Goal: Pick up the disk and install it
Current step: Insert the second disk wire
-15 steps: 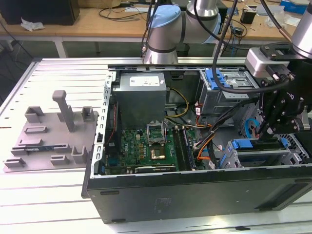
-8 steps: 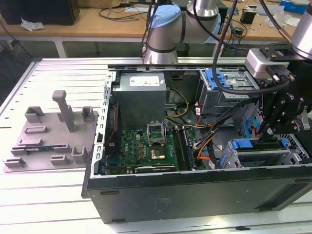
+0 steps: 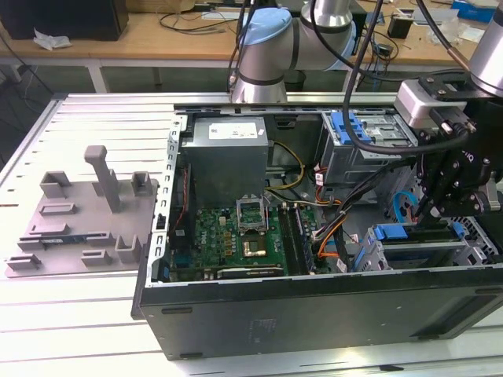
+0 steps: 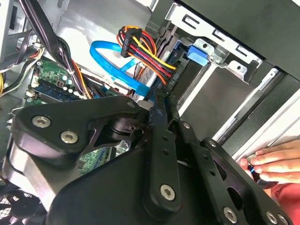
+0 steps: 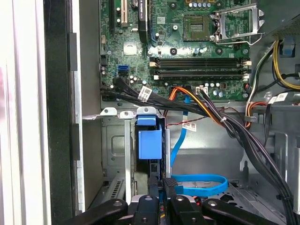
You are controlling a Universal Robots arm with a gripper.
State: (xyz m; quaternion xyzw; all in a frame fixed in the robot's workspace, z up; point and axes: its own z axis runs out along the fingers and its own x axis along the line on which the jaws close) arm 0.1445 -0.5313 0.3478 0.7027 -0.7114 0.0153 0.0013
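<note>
The disk [image 5: 150, 143] stands edge-on in a slot of the metal drive cage [image 5: 117, 154], its blue carrier end facing out. In the exterior view the disk's blue carrier [image 3: 391, 232] sits in the cage at the case's lower right corner. My gripper [image 5: 160, 183] is right behind the disk's end, its black fingers [image 5: 169, 190] drawn close together with nothing seen between them. In the second wrist view the gripper [image 4: 158, 101] points at the cage, where a blue tab [image 4: 197, 51] shows. Whether the tips touch the disk I cannot tell.
A blue data cable [image 5: 199, 183] and a bundle of coloured power wires [image 4: 140, 51] run close to the gripper. The motherboard [image 3: 236, 236] fills the case's middle. A second drive bay [image 3: 365, 133] sits at the back. A person's hand [image 4: 272, 161] rests beside the case. A grey fixture [image 3: 78, 220] lies outside the case.
</note>
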